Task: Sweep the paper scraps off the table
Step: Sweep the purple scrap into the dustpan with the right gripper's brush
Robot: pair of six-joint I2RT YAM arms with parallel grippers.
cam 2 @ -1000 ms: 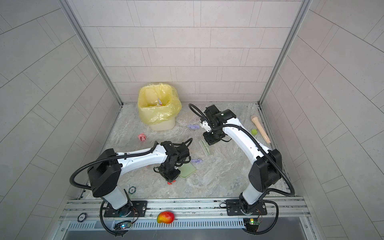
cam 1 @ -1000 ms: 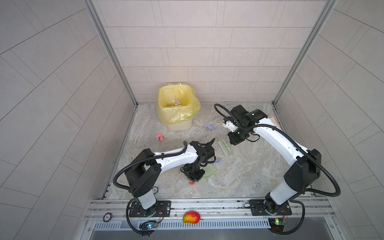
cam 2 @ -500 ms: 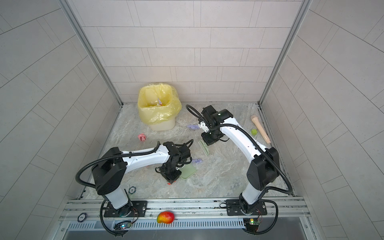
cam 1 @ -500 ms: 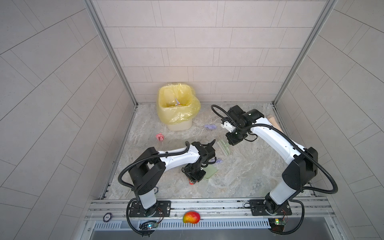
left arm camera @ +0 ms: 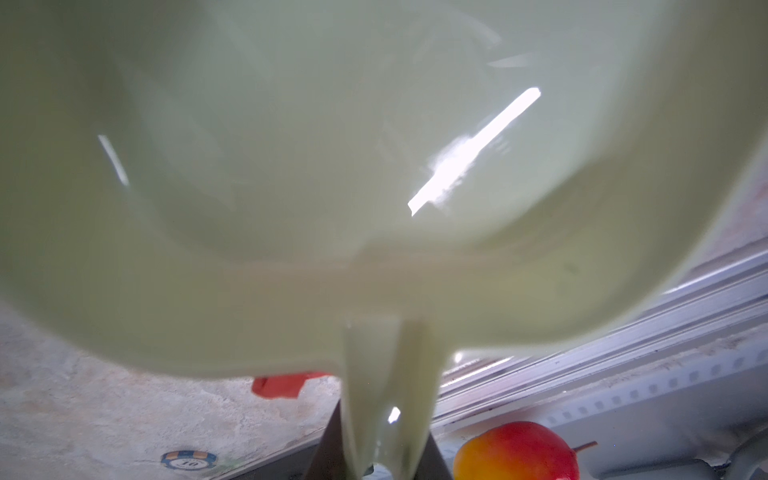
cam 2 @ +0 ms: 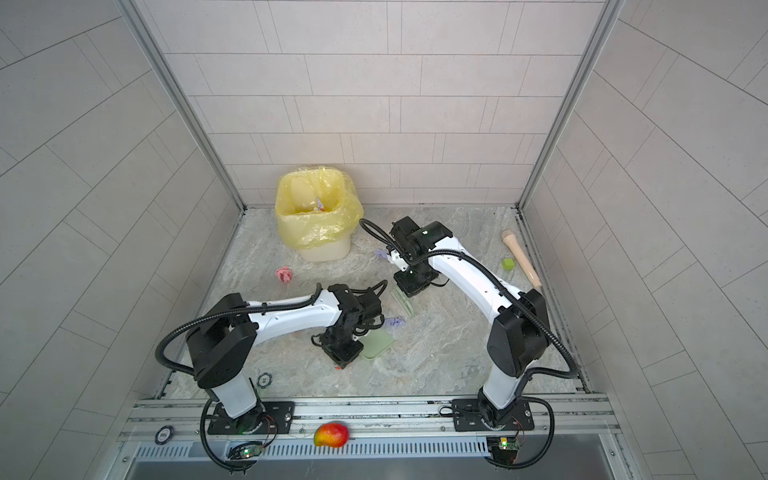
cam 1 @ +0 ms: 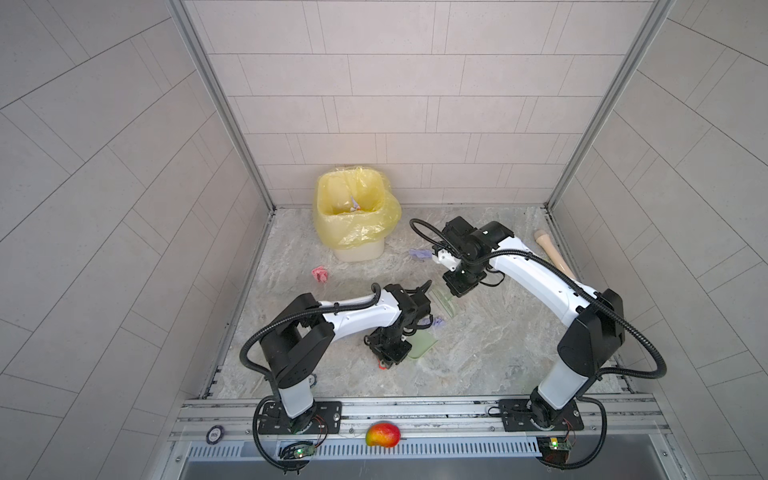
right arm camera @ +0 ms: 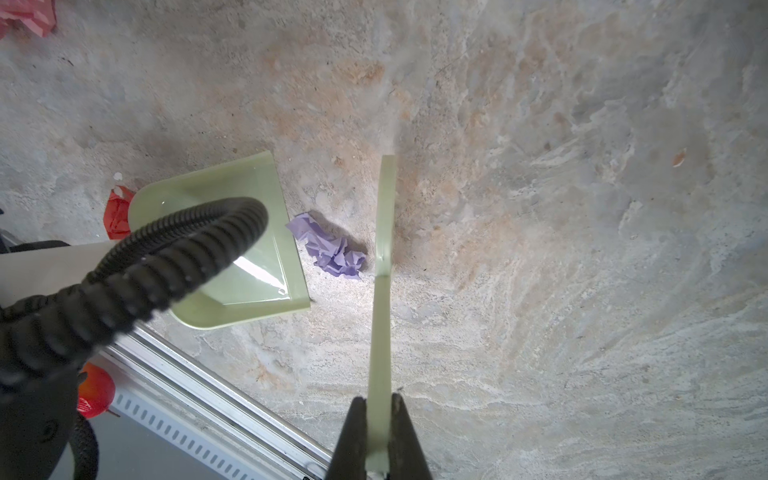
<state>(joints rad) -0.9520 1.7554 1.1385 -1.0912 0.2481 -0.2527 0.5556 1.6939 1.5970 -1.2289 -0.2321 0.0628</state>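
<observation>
Several crumpled paper scraps (right arm camera: 332,249) (red one (right arm camera: 118,212) perhaps torn).

Right arm (cam 1: 536,278): swung slightly leftward and toward the front rail (cam 1: 415,409) in both top views, elbow drawn in with it. Right tool (right arm camera: 379,409): carried along with the arm, so that the pale green scraper (cam 1: 444,302) clamped in it now stands closer than a second ago to the purple paper scrap (cam 1: 437,322) and the green dustpan (cam 1: 422,344) in the left gripper. Left arm (cam 1: 357,316): shoulder link and elbow block shifted a little rightward, toward the middle.
</observation>
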